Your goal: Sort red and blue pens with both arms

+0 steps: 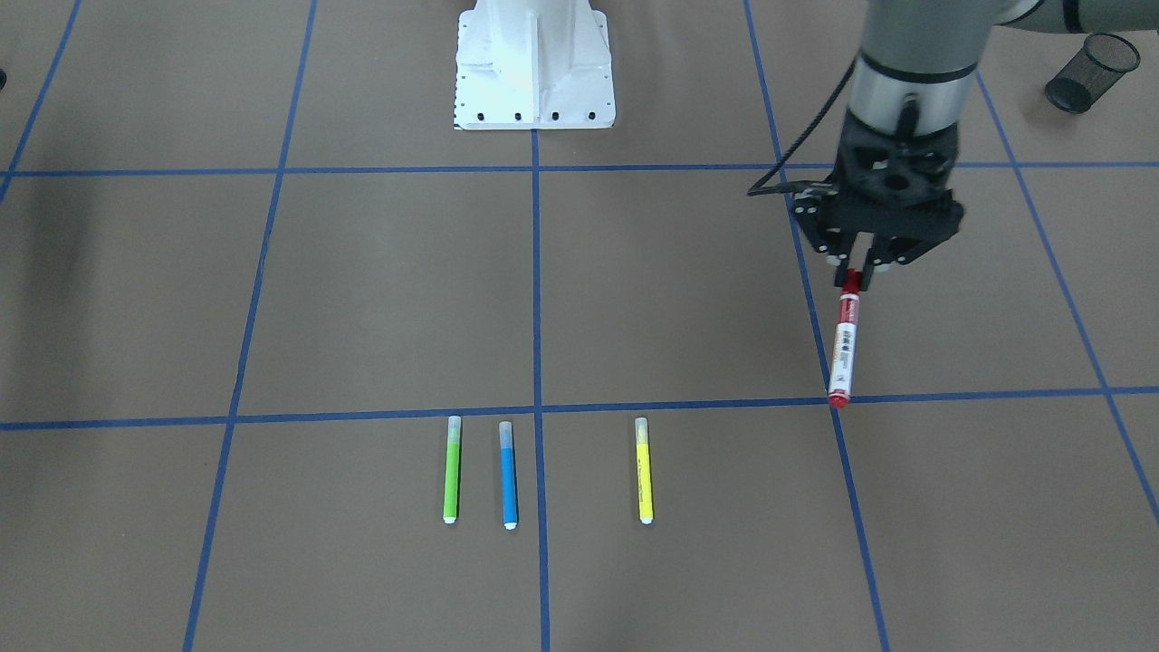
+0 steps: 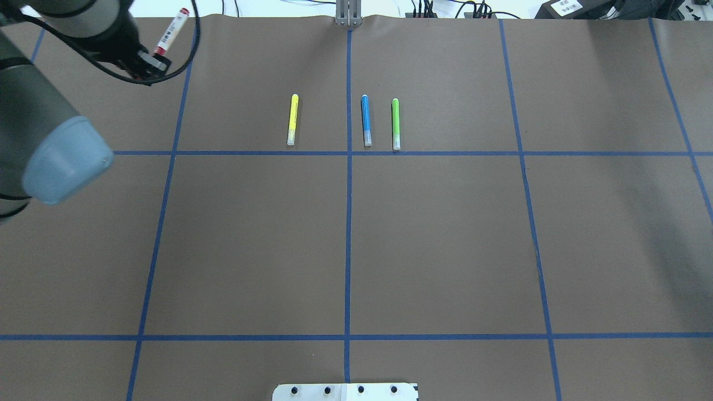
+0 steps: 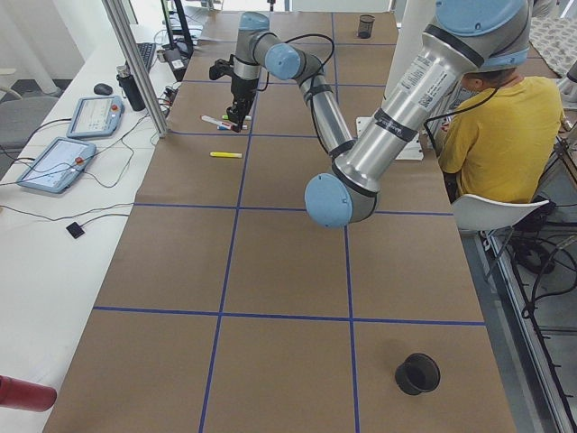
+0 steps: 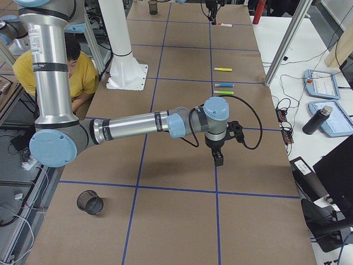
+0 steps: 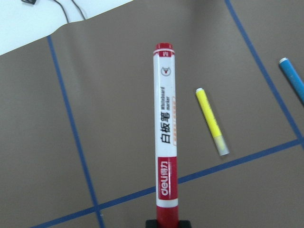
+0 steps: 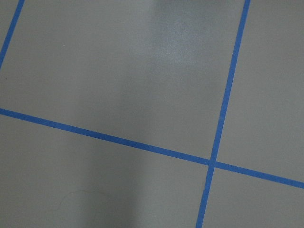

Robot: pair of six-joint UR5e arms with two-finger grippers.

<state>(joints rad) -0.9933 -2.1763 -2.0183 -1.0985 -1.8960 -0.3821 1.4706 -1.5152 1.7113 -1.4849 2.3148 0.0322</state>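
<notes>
Left claw [image 1: 858,276] pinches the red marker [image 1: 844,349]; right claw [image 4: 219,160] shows only side-on, grip untellable.

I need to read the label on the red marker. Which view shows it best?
The left wrist view: the red marker is large and centred, print legible. Front-facing shows it smaller, held by the left gripper; overhead, small at the edge; side views, a speck.

Left gripper [image 1: 856,274] clamps red marker [image 1: 844,349] (raised) — right gripper [image 4: 219,160] points down, grip unclear.
</notes>
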